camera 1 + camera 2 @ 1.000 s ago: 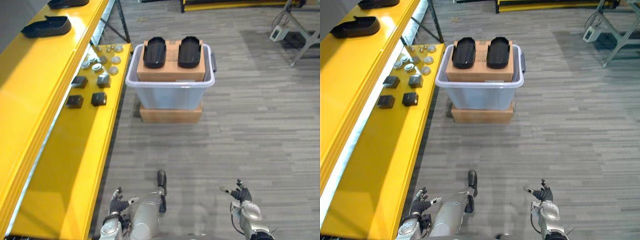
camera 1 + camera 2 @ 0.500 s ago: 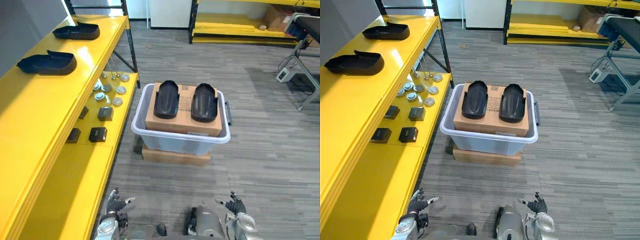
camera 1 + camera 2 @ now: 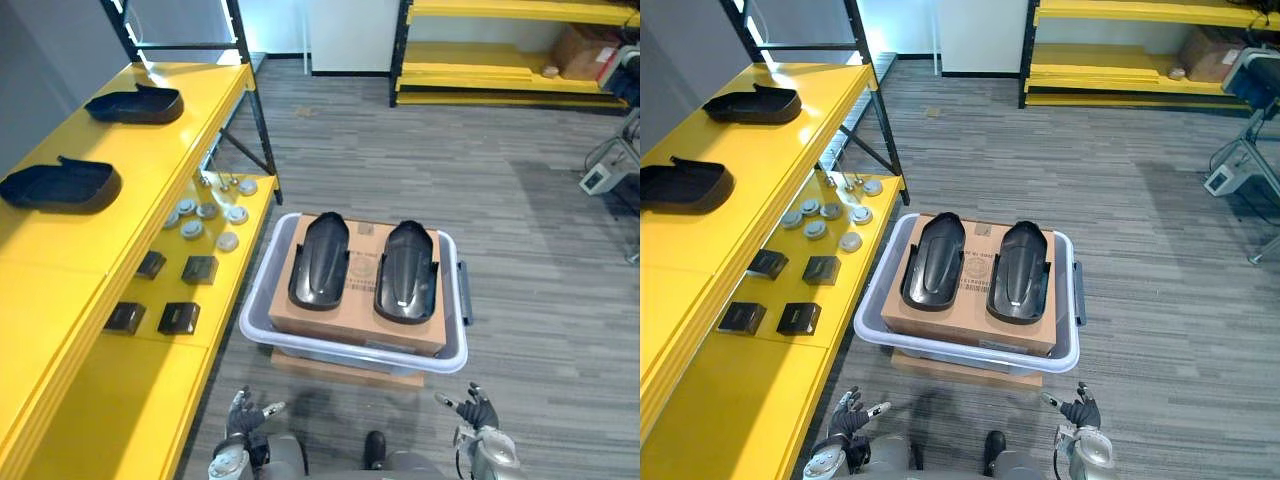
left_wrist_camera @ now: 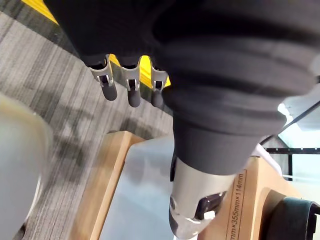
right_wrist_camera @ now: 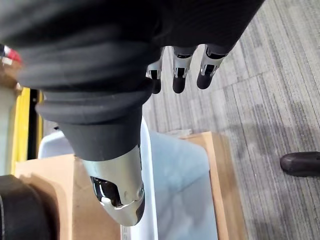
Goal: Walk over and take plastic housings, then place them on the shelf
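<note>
Two housings on the box: elongated black moulded plastic shells, the left housing (image 3: 320, 260) and the right housing (image 3: 407, 270), lie side by side with a gap between them on top of the brown cardboard box (image 3: 355, 328).
Box and tub: the cardboard box sits inside one pale grey plastic tub (image 3: 258, 300). The tub stands on another brown cardboard box on the grey striped floor (image 3: 400, 150).
Two housings on the shelf: the far shelf housing (image 3: 135, 103) and the near shelf housing (image 3: 60, 185), of the same black plastic, rest well apart on the top level of the yellow metal shelf (image 3: 160, 150), to the robot's left of the tub.
Lower shelf level: four small black square blocks (image 3: 178, 318) lie in two pairs. Beyond them is a cluster of small silver round discs (image 3: 207, 210), at least six.
Robot's left hand (image 3: 240, 415): low in the head views, over the floor beside the shelf's edge. Its fingers (image 4: 109, 90) are straight, close together in a row, and hold nothing.
Robot's right hand (image 3: 478, 412): low in the head views, over the floor just short of the tub's near right corner. Its fingers (image 5: 180, 82) are straight, side by side, and hold nothing.
</note>
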